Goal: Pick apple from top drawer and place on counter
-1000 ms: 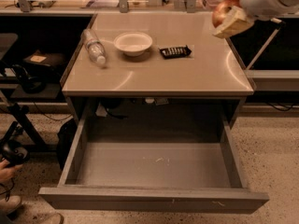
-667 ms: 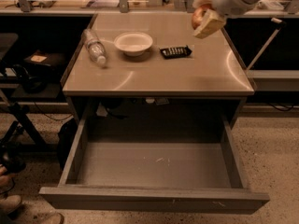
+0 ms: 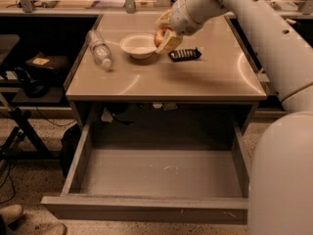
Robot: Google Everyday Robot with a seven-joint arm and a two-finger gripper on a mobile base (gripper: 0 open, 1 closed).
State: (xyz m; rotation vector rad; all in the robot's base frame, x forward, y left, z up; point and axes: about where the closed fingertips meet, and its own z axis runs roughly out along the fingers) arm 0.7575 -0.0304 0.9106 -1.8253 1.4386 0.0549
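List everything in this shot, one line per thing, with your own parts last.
counter: one, glossy beige, centre of the view
top drawer: one, grey, pulled open below the counter
apple: one, red with yellow, held in the gripper just above the counter, by the bowl's right rim
bowl: one, white, on the counter towards the back
bottle: one, clear plastic, lying on the counter's left side
black flat object: one, on the counter, right of the bowl
shoes: two, pale, on the floor at lower left
arm: one, white, reaching in from the right
gripper: one, yellowish, shut on the apple
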